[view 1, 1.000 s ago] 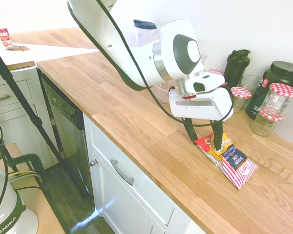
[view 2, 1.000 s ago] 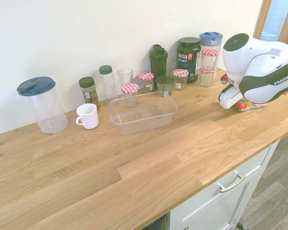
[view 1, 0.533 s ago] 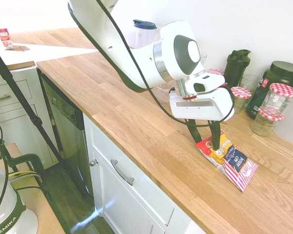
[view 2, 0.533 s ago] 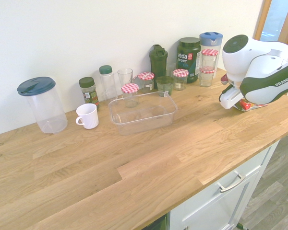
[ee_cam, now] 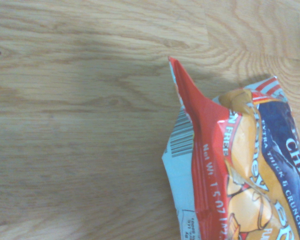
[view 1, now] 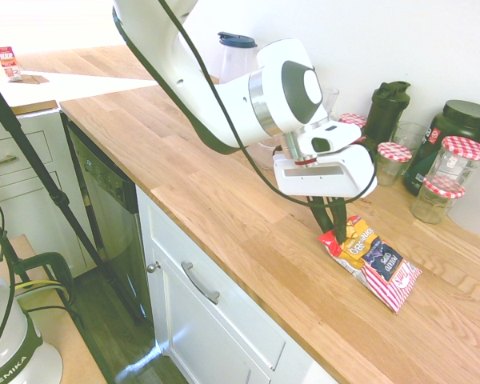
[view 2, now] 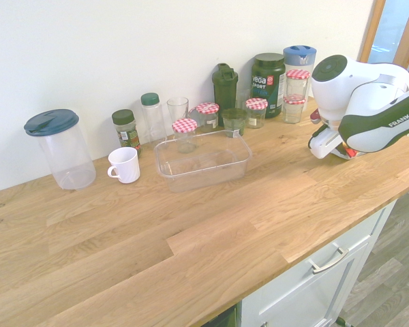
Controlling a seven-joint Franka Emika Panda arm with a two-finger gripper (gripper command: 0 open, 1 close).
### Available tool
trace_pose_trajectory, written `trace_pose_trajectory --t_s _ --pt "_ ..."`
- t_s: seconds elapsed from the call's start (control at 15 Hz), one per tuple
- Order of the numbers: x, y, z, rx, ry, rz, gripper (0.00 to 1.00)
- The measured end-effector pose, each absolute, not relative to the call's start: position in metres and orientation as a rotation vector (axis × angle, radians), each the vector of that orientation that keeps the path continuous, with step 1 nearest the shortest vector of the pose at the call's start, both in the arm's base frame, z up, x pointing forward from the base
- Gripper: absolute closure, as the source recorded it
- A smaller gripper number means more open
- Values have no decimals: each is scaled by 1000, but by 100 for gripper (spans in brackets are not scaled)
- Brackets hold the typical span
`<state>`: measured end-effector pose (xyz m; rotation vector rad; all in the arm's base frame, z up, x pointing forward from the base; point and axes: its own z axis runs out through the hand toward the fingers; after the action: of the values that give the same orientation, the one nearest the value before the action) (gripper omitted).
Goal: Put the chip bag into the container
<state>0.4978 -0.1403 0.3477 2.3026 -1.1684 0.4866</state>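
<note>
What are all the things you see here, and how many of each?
chip bag: 1, red and yellow, under the tool
tub: 1, clear, on the counter
mug: 1, white, left of the tub
lidded jars: 5, clear with red-checked lids, near the wall
pitchers: 2, clear, dark or blue lids, at the row's ends
bottles: 2, green lids, by the wall
shaker: 1, dark green
big canister: 1, dark
drinking glasses: clear, among the jars
arm: 1, white and dark
tool: 1, fingers dark

We have 2 outside views at an angle to each other on the counter, both above it; the wrist view looks down close on it.
</note>
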Motion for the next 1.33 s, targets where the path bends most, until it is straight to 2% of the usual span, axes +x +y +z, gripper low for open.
trace_pose_trajectory --t_s 0.4,0.67,1.33 --pt "501 -136 359 2302 -1173 519 100" --pt "510 -116 405 2306 -1192 628 100" --pt "534 63 552 2365 -1097 829 100"
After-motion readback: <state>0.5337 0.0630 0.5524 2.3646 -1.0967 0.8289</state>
